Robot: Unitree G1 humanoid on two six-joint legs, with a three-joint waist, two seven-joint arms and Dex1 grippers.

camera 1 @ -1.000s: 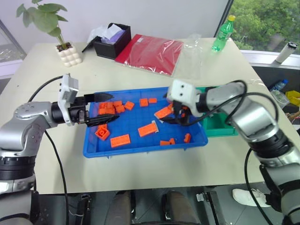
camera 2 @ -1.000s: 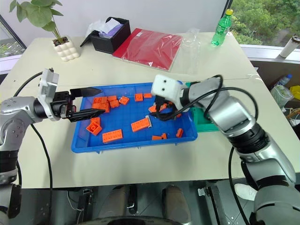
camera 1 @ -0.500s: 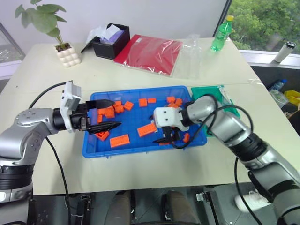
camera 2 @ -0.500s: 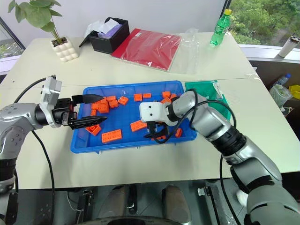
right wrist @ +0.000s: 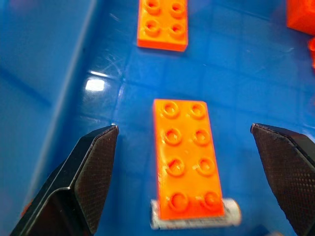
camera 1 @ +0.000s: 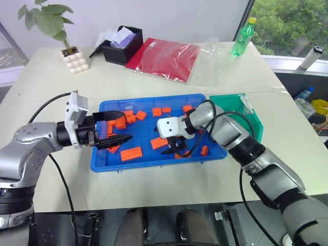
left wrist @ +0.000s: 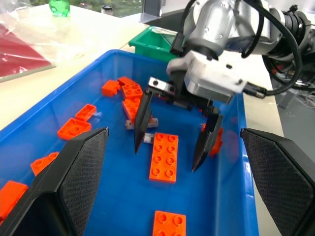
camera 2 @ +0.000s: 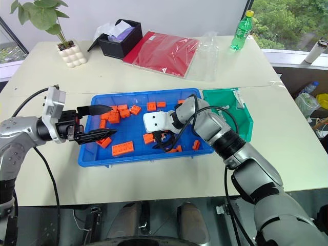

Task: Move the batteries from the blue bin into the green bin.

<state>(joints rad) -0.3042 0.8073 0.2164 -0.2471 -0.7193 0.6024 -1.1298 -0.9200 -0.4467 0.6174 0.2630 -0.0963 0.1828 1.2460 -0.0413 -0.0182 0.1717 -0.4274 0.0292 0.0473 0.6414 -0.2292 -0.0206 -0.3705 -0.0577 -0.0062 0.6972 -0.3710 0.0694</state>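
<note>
Now that the right end effector (left wrist: 172,147) has dropped into the blue bin (camera 1: 154,161), jaws wide and empty, it straddles an orange brick (right wrist: 186,157) with a battery (right wrist: 194,220) touching its end; left end effector (camera 1: 120,137) open.

We see two arms in rounded silver-grey shells with black bands at the joints, and thin black cables looping loose from forearm to wrist on each side. Each wrist carries a boxy white housing; the left hand (camera 1: 114,131) and the right hand (left wrist: 173,145) both end in two long, tapered black fingers. Up close, we make out a fine cross-hatched texture on the fingers' (right wrist: 91,167) inner faces.
</note>
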